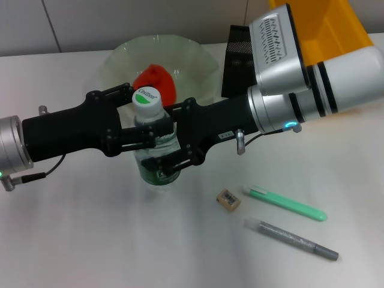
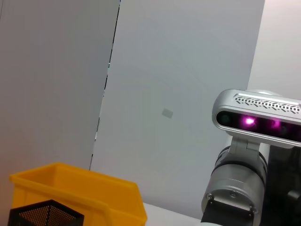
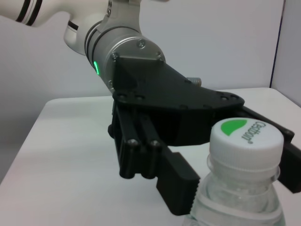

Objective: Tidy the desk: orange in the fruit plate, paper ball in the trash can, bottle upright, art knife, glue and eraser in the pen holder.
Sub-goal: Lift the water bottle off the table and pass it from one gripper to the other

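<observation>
The clear bottle (image 1: 154, 157) with its green-topped white cap stands upright on the desk. My left gripper (image 1: 139, 117) comes in from the left and my right gripper (image 1: 174, 137) from the right, and both are shut on the bottle just below the cap. In the right wrist view the left gripper's ribbed pad (image 3: 178, 182) presses the bottle (image 3: 242, 197). The orange (image 1: 157, 80) lies in the fruit plate (image 1: 120, 63). The tan eraser (image 1: 228, 199), the green art knife (image 1: 285, 203) and the grey glue stick (image 1: 298, 240) lie on the desk at the front right. The paper ball is out of view.
The black mesh pen holder (image 1: 238, 60) stands behind my right arm, with the yellow trash can (image 1: 333, 27) at the back right. Both show low in the left wrist view: the pen holder (image 2: 44, 214) and the trash can (image 2: 80, 188).
</observation>
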Robot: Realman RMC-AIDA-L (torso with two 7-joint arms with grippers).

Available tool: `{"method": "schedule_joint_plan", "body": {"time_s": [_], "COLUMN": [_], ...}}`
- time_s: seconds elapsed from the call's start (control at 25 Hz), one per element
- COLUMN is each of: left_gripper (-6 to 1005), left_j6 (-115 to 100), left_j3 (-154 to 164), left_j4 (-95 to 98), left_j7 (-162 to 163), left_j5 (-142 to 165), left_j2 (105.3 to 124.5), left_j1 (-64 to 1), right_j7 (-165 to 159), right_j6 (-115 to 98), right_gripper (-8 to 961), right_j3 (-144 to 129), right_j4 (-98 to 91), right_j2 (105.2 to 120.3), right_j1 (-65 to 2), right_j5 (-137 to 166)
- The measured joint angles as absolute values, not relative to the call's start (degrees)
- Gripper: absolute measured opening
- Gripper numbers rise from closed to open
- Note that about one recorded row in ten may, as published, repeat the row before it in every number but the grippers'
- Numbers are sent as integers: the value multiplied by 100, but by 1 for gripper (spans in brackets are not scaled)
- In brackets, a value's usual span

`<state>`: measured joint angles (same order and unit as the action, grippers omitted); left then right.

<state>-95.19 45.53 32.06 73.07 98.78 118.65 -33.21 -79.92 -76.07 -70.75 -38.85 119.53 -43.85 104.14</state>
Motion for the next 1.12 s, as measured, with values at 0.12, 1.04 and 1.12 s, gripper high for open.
{"method": "schedule_joint_plan", "body": {"time_s": [0.12,1.04,1.12], "left_gripper": [834,471,470], "left_j6": [-9544,-9441,-9378], "left_j3": [4552,4532,4535], "left_j4": [3140,3129,3129], "left_j7": [7381,7488,7559], "left_j5": [9876,9814,9824], "left_j2": [11862,11849,11843], "left_j1": [-3327,-3299,-3291], "right_j7": [-7960,-7847,-7810], "right_j6": [-7597,-7603,-7615], "right_gripper": [766,766,766], "right_j3": [-7075,-7075,-7074], "right_j4": [-3881,-3910,-3923], "right_j2": [11953,11958,11958], "right_j1": [-4385,-4342,-4331], "right_j5": [10414,10275,10274]}}
